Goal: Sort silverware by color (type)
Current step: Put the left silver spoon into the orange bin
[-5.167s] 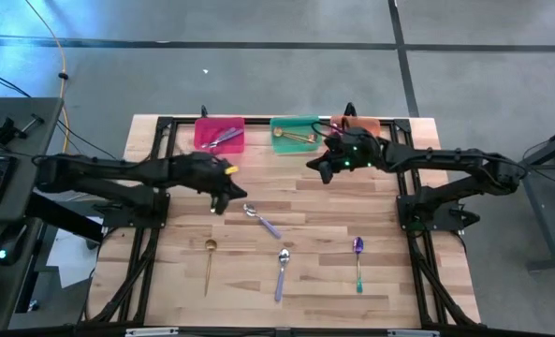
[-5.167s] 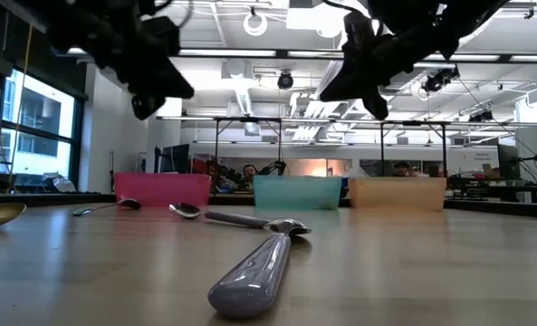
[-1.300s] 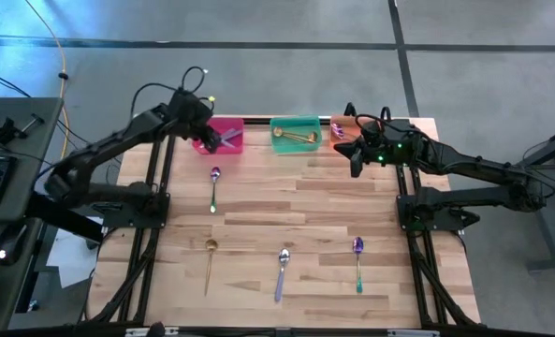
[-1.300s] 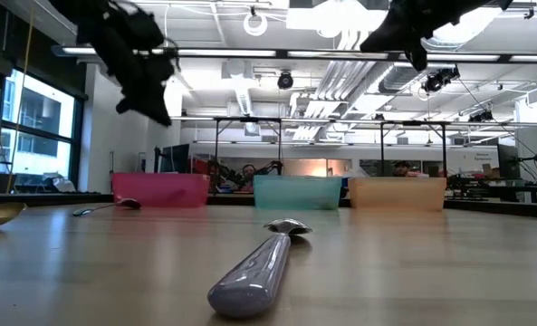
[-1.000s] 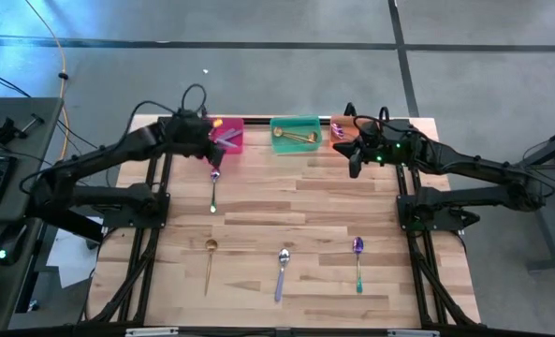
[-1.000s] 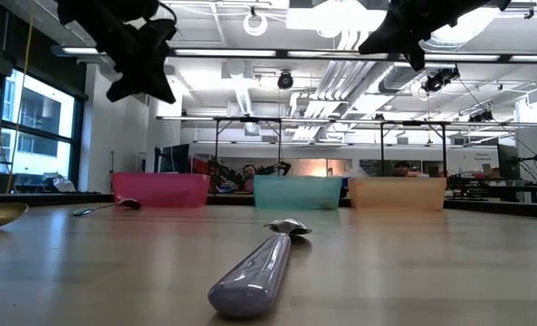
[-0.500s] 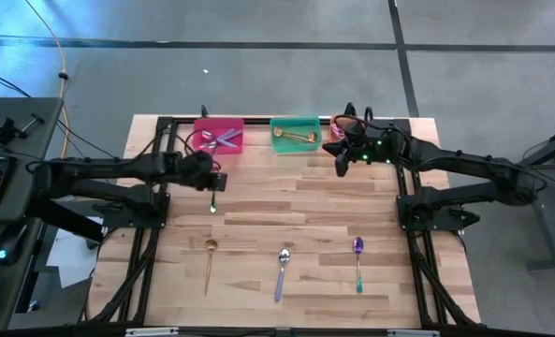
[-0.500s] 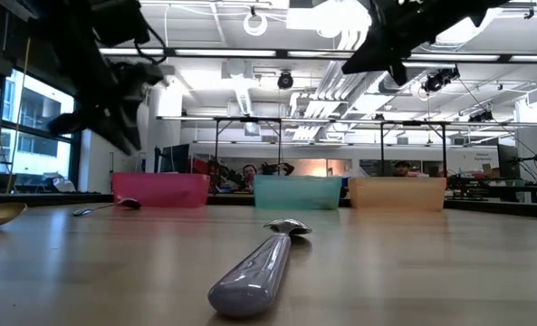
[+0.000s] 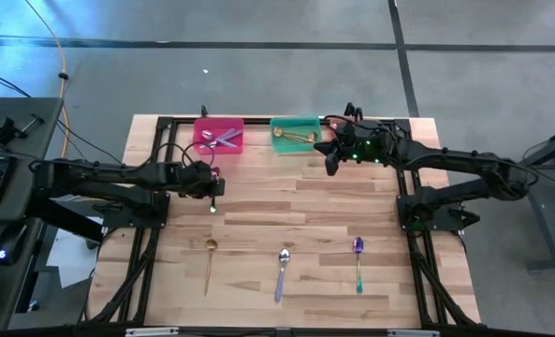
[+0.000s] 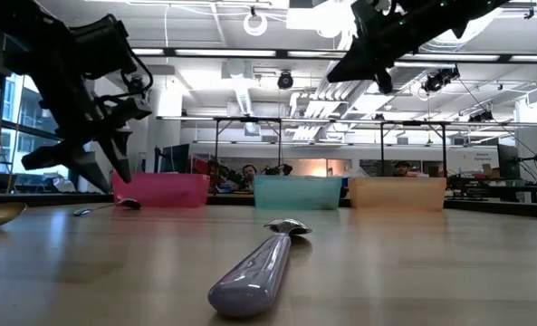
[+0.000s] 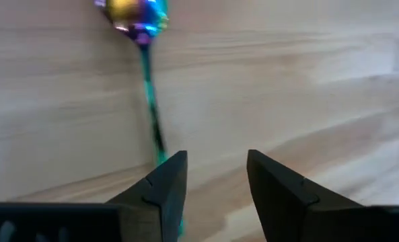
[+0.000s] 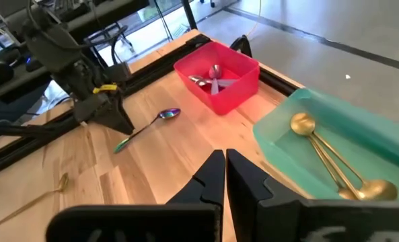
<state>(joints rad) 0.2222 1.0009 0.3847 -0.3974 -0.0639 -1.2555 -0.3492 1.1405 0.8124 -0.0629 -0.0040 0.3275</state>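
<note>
A purple spoon with a teal handle (image 11: 145, 74) lies flat on the table in front of the pink bin (image 9: 200, 142). My left gripper (image 11: 216, 181) hovers open just above its handle end, and the handle runs past the outer side of one finger (image 11: 165, 185); I see no touch. In the low view the left gripper (image 10: 105, 167) hangs a little above the table. My right gripper (image 12: 225, 168) is shut with nothing in it, up in the air before the green bin (image 9: 277, 124). Silver-lavender spoons (image 12: 212, 81) lie in the pink bin, gold spoons (image 12: 327, 158) in the green one.
On the near half of the table lie a gold spoon (image 9: 209, 262), a silver-lavender spoon (image 9: 282, 271) and another purple spoon with a teal handle (image 9: 357, 260). An orange bin (image 10: 397, 193) stands right of the green one, under my right arm in the high view.
My left gripper has come away from the pink bin toward the table's near edge, dropped down over the purple spoon and opened. My right gripper has drifted a little toward the table's left, staying shut. A silver-lavender spoon has gone from the table into the pink bin; the other spoons on the table have stayed put.
</note>
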